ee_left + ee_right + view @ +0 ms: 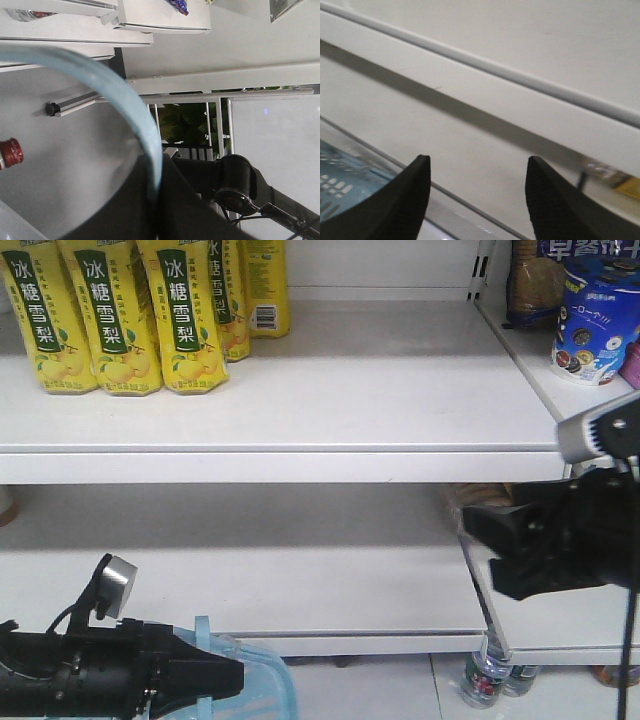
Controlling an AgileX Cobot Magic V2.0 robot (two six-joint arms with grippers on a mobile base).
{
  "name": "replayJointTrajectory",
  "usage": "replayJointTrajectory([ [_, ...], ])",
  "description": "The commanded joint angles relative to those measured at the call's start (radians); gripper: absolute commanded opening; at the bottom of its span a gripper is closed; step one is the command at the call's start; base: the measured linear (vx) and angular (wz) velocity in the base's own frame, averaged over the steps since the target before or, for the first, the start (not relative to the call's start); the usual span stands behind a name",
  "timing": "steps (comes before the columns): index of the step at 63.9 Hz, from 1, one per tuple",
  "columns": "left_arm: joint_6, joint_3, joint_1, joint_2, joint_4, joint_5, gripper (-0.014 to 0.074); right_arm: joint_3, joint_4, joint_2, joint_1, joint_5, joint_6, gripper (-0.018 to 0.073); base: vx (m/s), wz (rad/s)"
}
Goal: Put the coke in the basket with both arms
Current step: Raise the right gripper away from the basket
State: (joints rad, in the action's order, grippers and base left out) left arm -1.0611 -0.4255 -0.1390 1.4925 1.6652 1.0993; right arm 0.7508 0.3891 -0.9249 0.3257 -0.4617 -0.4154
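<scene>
coke [10, 152] shows here only as a red cap at the left edge of the left wrist view, with a little of the neck behind it; the body of the bottle is out of the picture, so i cannot tell if it stands or lies. in the front view i see no coke for sure: the bottles [488, 680] on the floor under the shelf corner are too small to name.

the basket [250, 680] is pale blue plastic, low at the bottom of the front view. the left gripper [215, 677] is closed on its handle [135, 115], which crosses the left wrist view as a blue curved band going between the jaws.

the right gripper [477, 192] is empty, its two dark fingers set wide apart, pointing at the white shelf [300, 400] edge. a bit of blue grid shows at the lower left of its view, probably the basket.

my judgement on handling: a full coke bottle is rather heavy and stiff, with a smooth round wall that can slip or turn in the pads. the best hold is across the middle of the body, not on the cap. the basket is light and may swing on its handle when the bottle drops in, so it should go down gently.
</scene>
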Motion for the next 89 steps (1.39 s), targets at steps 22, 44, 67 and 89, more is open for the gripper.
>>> replayJointTrajectory([
  [22,0.0,-0.022,-0.003,-0.035,0.114,0.112,-0.0006,0.027,-0.254,0.265,-0.421,0.095,0.012,0.0413,0.0,0.0],
  [44,0.0,-0.022,-0.003,-0.035,0.114,0.112,-0.0006,-0.085,-0.265,0.42,-0.461,0.164,0.052,0.0372,0.0,0.0],
  [67,0.0,-0.022,-0.003,-0.035,0.114,0.112,-0.0006,-0.528,-0.251,0.771,-0.462,0.306,0.047,0.0343,0.0,0.0],
  [89,0.0,-0.022,-0.003,-0.035,0.115,0.112,-0.0006,-0.566,-0.208,0.793,-0.463,0.305,0.055,0.0343,0.0,0.0],
])
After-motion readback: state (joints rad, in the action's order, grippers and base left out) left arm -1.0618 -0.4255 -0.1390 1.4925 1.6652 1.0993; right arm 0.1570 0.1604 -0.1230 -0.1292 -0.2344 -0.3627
